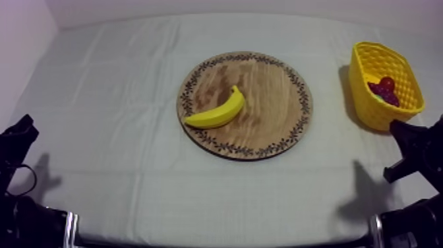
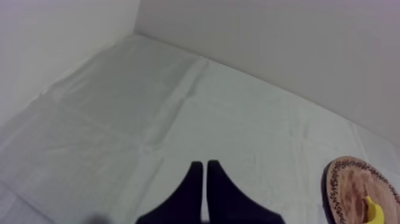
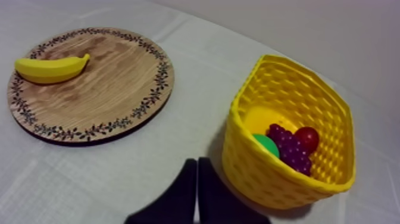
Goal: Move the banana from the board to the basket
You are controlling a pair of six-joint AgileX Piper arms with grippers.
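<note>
A yellow banana (image 1: pixel 217 112) lies on the left half of the round wooden board (image 1: pixel 277 125) in mid-table. The yellow basket (image 1: pixel 370 109) stands at the right, holding a bunch of grapes (image 3: pixel 287 146), a small red fruit (image 3: pixel 308 137) and a green fruit (image 3: pixel 263 143). My left gripper (image 1: pixel 25 125) rests low at the left edge, far from the board; its fingers (image 2: pixel 204 179) lie together as a wedge over bare cloth. My right gripper (image 1: pixel 399 126) hovers just in front of the basket, fingers (image 3: pixel 196 179) together, the banana (image 3: pixel 50 68) well beyond it.
Grey-white cloth (image 1: pixel 118 99) covers the whole table, with walls behind and at the left. Wide bare cloth lies left of the board and along the front edge. The board's edge (image 2: pixel 333 190) with the banana's tip (image 2: pixel 374 210) shows past my left gripper.
</note>
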